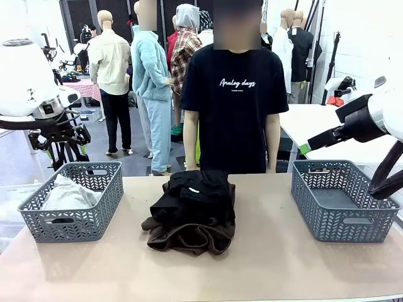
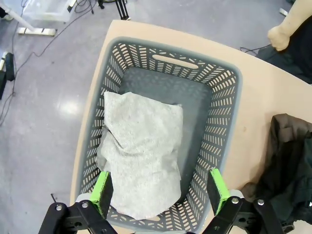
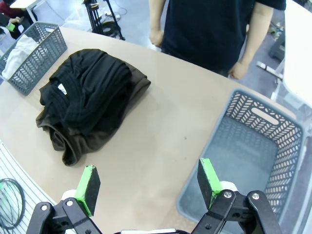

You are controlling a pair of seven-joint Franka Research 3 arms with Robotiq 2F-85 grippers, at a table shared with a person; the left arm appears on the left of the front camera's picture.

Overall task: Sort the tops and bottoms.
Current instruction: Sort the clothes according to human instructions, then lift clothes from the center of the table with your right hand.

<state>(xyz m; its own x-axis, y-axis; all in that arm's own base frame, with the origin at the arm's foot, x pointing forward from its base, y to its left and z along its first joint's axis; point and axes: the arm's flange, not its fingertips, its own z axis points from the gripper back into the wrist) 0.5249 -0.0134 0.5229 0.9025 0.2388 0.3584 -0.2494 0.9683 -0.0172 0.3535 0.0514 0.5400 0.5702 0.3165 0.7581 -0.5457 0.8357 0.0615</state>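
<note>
Soft cloth, hard plastic and a dull tabletop.
The left basket [image 1: 69, 223] and the right basket [image 1: 334, 220] are matt grey plastic with lattice-cut walls. The tops [image 2: 141, 146] are pale, flecked, soft cloth. The bottoms [image 1: 192, 214] are dark cloth, with ribbed black pieces on a fuzzier brown fleece. The table [image 1: 271, 258] is smooth, matt tan board. The right gripper [image 3: 148, 181] has matt green pads [image 3: 209, 176] on black, faintly shiny fingers.
</note>
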